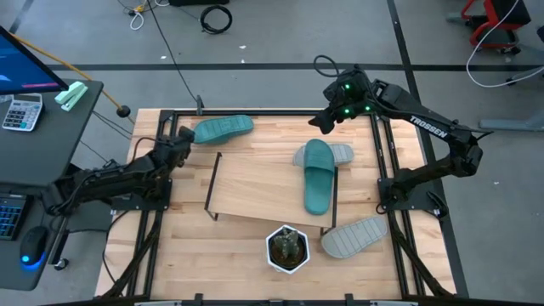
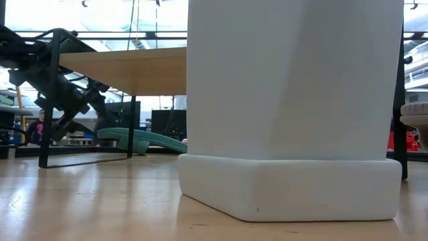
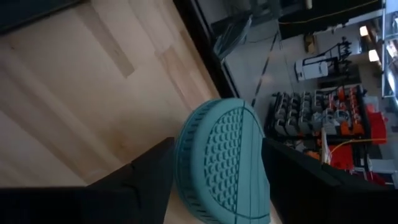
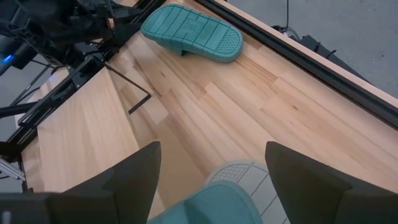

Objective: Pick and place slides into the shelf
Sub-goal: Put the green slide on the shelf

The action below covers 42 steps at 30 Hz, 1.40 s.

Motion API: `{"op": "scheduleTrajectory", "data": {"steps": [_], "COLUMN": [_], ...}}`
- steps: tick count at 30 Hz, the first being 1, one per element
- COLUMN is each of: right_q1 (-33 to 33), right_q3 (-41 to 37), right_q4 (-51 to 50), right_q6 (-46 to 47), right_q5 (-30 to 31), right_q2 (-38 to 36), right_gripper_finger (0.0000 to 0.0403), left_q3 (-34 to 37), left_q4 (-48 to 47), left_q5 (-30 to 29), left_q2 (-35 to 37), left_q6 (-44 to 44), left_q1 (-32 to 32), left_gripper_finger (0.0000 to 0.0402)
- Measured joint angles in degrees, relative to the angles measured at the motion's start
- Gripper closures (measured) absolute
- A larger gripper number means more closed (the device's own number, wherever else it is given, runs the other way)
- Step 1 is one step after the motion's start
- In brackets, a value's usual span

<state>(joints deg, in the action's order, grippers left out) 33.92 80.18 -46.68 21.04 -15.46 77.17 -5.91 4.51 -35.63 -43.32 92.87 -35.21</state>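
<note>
A teal slide (image 1: 223,129) lies sole-up near the table's far edge, left of the middle; it also shows in the low view (image 2: 144,140) and the right wrist view (image 4: 191,28). My left gripper (image 1: 185,136) is at its left end, still part open around it. The second teal slide (image 1: 319,177) lies on the shelf (image 1: 255,191), its far end over a grey slide (image 1: 340,155). Another grey slide (image 1: 355,236) lies sole-up at the shelf's near right corner. My right gripper (image 1: 325,123) hovers open above the far end of the stacked pair and holds nothing. My left gripper (image 3: 217,144) has the rounded end of the teal slide's ridged sole (image 3: 221,155) between its two fingers (image 3: 149,180), one at each long edge. It comes in about level from the table's left, along the slide. The slide's far part slopes down to the table (image 2: 174,146).
A white pot with a green plant (image 1: 287,248) stands at the shelf's near edge and fills much of the low view (image 2: 287,100). Black frame rails (image 1: 255,111) border the table. Bare wood lies between the sole-up teal slide and the shelf (image 4: 205,99).
</note>
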Motion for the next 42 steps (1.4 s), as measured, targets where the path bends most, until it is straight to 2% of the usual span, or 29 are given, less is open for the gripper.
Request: {"op": "scheduleTrajectory", "data": {"steps": [9, 16, 20, 29, 36, 42], "right_q1": [-0.1, -0.1, -0.1, -0.1, -0.1, -0.1], "right_q3": [0.0, 0.0, 0.0, 0.0, 0.0, 0.0], "right_q4": [0.0, 0.0, 0.0, 0.0, 0.0, 0.0], "right_q6": [0.0, 0.1, 0.4, 0.2, -0.1, -0.2], "right_q5": [0.0, 0.0, 0.0, 0.0, 0.0, 0.0], "right_q2": [0.0, 0.0, 0.0, 0.0, 0.0, 0.0], "right_gripper_finger": [0.0108, 0.0108, 0.0108, 0.0108, 0.0110, 0.0123], "left_q3": [0.0, 0.0, -0.8, -1.6, -1.6, -1.6], "left_q4": [0.7, 9.2, 9.3, 12.3, 14.8, 21.0], "left_q5": [-1.2, -2.0, -1.8, -2.3, -1.8, -0.2], "left_q2": [-6.8, -13.7, -17.0, -19.0, -19.0, -18.9], "left_q6": [7.6, 8.3, 8.6, 8.4, 8.0, 5.3], "left_q1": [2.5, 2.6, 2.6, 2.6, 2.6, 3.1], "left_gripper_finger": [0.0162, 0.0172, 0.0203, 0.0328, 0.0333, 0.0338]}}
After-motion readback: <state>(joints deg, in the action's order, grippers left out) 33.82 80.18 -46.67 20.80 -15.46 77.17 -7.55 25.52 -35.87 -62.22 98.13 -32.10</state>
